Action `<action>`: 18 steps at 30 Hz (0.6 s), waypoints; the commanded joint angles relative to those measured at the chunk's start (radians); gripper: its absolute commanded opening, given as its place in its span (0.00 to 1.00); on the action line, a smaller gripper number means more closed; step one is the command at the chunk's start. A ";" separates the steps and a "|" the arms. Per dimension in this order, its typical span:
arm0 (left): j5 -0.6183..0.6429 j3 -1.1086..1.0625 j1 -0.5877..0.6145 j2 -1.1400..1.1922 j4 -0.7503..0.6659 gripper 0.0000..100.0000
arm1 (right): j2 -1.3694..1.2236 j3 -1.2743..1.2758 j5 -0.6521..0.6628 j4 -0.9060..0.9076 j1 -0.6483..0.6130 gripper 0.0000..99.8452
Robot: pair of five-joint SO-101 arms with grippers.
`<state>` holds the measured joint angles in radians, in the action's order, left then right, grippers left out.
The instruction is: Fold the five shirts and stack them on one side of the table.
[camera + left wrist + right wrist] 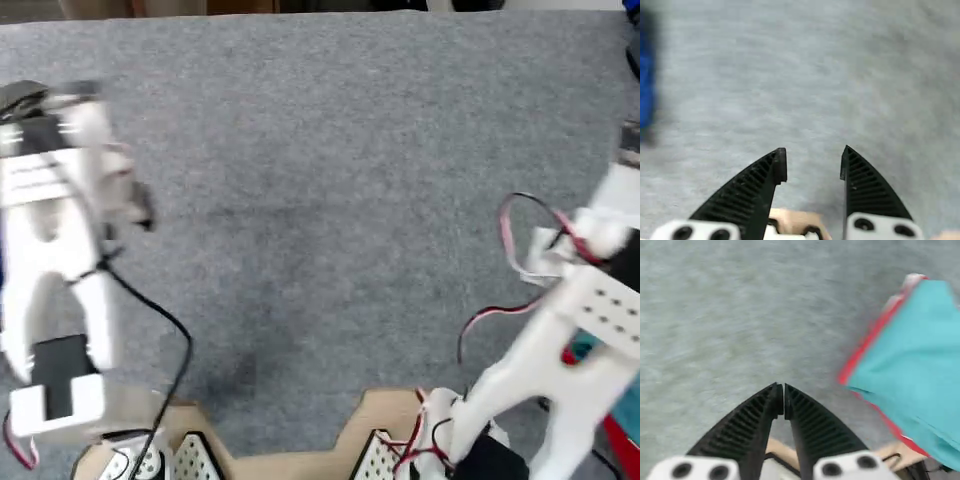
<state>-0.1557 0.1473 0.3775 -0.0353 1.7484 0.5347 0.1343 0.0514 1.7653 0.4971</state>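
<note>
Black ribbed fingers (755, 185) of the left gripper (813, 150) stand released, about half open over the grey felt-covered table (330, 150), with nothing between them. Beside that gripper sits a blurred blue patch (646, 75); what it is cannot be told. The right gripper (781, 386) is clenched, tips touching, and grasps nothing. Just beside it lies a folded teal fabric shirt (920, 360) on top of a red cloth layer (867, 347) whose edge peeks out underneath. In the high view the white left arm (60, 250) stands along the left edge of the frame, the white right arm (570, 320) at the lower right, with the teal shirt partly hidden behind it
</note>
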 commanded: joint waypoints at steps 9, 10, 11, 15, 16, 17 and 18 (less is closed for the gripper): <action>-0.241 0.221 0.532 -0.033 0.009 0.26 | -0.186 -0.074 -0.348 0.014 -0.509 0.01; -0.259 0.216 0.568 -0.031 0.009 0.26 | -0.209 -0.102 -0.367 0.014 -0.536 0.01; -0.279 0.215 0.605 -0.021 0.008 0.26 | -0.231 -0.130 -0.381 0.014 -0.562 0.01; -0.319 0.224 0.718 0.094 -0.026 0.26 | -0.325 -0.222 -0.404 0.014 -0.639 0.01; -0.322 0.224 0.736 0.133 -0.032 0.26 | -0.346 -0.239 -0.410 0.014 -0.653 0.01; -0.324 0.226 0.750 0.168 -0.034 0.26 | -0.367 -0.254 -0.416 0.014 -0.664 0.01; -0.325 0.226 0.756 0.200 -0.034 0.26 | -0.387 -0.266 -0.423 0.014 -0.673 0.01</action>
<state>-0.4703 0.3268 1.0986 0.1074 1.7300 0.1895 -0.0514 -0.3506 1.7653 -0.1381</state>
